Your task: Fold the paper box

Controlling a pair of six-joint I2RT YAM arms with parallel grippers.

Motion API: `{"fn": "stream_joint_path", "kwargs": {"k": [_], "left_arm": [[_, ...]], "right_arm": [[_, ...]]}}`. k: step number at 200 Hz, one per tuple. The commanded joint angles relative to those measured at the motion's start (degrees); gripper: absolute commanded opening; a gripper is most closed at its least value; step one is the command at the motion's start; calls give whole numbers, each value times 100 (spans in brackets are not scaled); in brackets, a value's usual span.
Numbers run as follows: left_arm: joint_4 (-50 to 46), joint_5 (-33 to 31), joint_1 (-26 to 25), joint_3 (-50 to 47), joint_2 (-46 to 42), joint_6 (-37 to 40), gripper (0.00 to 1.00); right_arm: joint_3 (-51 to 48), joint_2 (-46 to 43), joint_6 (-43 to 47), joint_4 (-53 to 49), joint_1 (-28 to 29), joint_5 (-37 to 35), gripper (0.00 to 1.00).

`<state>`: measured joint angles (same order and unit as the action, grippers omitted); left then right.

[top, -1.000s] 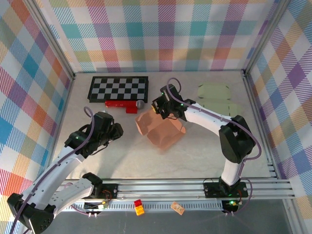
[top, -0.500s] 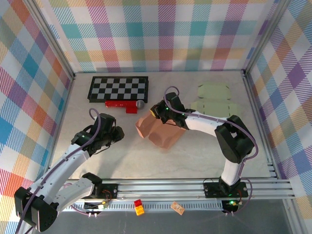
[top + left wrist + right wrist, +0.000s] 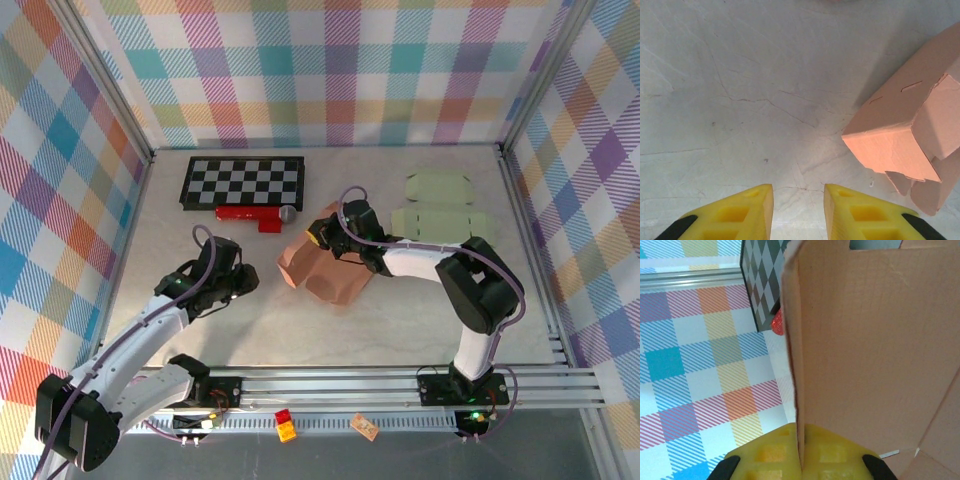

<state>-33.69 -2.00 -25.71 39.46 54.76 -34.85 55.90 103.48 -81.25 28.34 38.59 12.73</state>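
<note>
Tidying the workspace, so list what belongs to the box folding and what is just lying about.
Job: box; right gripper, clamped on it; left gripper, open beside it.
Lying about: checkerboard; red object; green sheets.

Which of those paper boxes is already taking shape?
The salmon-pink cardboard box, gripped by the right end effector; the two pale green ones lie flat.
</note>
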Motion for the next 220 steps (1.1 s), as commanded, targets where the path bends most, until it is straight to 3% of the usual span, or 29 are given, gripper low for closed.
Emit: {"fn": "stream_joint_path", "kwargs": {"k": [1,68,148,220], "left_arm": [[245,175,67,-137,59,243,32],[1407,651,42,-544,514,717,32],[2606,735,-327,-778,1110,1212,40],[3290,800,-570,-895,1474,1742,41]], "right_arm": [[-85,101,243,519,-35,262,0],[-467,356,155,1383,-176,537,0],[-554,593,-53,2106,-220,714,0],[-560,511,-128,2080,-223,718,0]]}}
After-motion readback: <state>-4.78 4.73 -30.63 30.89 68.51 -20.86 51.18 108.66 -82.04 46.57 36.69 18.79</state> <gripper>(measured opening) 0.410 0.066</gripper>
